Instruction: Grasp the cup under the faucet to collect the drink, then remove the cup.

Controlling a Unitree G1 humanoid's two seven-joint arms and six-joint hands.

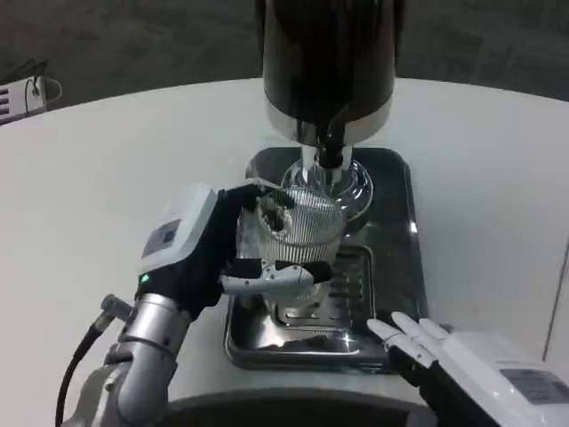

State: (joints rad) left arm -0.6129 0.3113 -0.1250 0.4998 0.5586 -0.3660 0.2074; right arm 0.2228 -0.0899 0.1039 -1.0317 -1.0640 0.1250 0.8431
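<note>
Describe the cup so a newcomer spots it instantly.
Start at the tall black dispenser at the table's far side; below it lies a shiny metal drip tray. Under the faucet, the left hand holds the cup: clear and ribbed, unlike the metal around it.

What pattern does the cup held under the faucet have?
Clear with fine vertical ribbing; the cup, gripped by the left hand, shows best in the head view.

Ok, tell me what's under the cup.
The cup, gripped by the left hand, sits over the tray's slotted grate. The grate shows beside and in front of it; the cup's base and the fingers cover the part directly beneath.
</note>
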